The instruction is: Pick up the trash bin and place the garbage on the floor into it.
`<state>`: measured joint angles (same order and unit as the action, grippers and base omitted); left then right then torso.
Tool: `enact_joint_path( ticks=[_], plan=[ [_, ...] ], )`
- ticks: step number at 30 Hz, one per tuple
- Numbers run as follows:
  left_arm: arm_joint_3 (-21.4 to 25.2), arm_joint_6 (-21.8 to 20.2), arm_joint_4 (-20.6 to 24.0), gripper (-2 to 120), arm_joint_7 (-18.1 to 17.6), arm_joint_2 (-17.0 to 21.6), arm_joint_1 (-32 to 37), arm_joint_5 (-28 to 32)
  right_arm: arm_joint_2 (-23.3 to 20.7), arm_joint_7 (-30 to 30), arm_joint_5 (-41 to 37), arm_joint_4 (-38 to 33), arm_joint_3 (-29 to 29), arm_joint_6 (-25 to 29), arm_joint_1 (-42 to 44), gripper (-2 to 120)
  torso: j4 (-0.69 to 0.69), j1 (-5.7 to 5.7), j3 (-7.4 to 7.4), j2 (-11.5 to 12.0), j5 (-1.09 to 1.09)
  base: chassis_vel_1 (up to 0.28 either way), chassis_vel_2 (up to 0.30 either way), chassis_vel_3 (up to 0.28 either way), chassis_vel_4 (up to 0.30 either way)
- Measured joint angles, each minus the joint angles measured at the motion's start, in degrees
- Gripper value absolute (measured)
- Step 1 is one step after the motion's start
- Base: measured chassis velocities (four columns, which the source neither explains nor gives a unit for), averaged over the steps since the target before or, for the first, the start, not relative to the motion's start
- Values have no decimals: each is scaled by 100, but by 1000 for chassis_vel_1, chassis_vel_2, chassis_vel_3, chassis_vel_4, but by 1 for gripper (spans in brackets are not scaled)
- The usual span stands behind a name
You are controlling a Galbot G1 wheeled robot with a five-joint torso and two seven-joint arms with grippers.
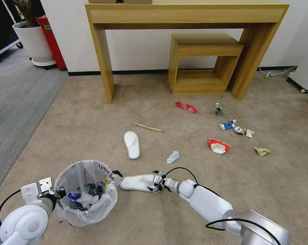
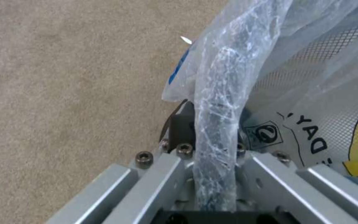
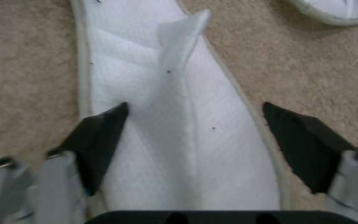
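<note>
Head view: left tool [image 1: 53,190] clamps the trash bin [image 1: 86,192] rim at lower left of frame; right tool [image 1: 156,183] sits at a white slipper [image 1: 137,182], lower centre.
Left wrist view: tool [image 2: 212,146] clenched on bag-covered rim [image 2: 216,124]. Right wrist view: tool [image 3: 193,121] released, fingers [image 3: 100,137] straddling the slipper [image 3: 179,124] on the carpet [image 3: 25,62].

slipper [image 3: 179,124] heel cut off, bin [image 1: 86,194] contents unclear
</note>
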<state>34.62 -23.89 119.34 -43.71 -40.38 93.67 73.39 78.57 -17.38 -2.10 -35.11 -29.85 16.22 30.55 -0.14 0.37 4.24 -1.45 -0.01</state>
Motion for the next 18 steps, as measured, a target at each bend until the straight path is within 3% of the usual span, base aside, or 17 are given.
enact_joint_path(
  ticks=[10, 14, 18],
  plan=[
    [-55, 12, -9, 0, -2, -6, -14, -57, -41, -85, -98, -4, 84, 22, 13, 49, 3, 0, 1, 0, 3, 0, 0, 0, 0],
    [-72, 20, 10, 0, -8, 0, 3, -90, -61, -112, -151, -11, 138, 9, 11, 29, 2, 0, 0, 0, 3, 0, 0, 0, 0],
    [-73, 26, 16, 0, -10, 0, 14, -106, -62, -94, -172, -11, 154, 16, 11, 19, 2, 0, 0, 1, 2, 0, 0, 0, 0]
  ],
)
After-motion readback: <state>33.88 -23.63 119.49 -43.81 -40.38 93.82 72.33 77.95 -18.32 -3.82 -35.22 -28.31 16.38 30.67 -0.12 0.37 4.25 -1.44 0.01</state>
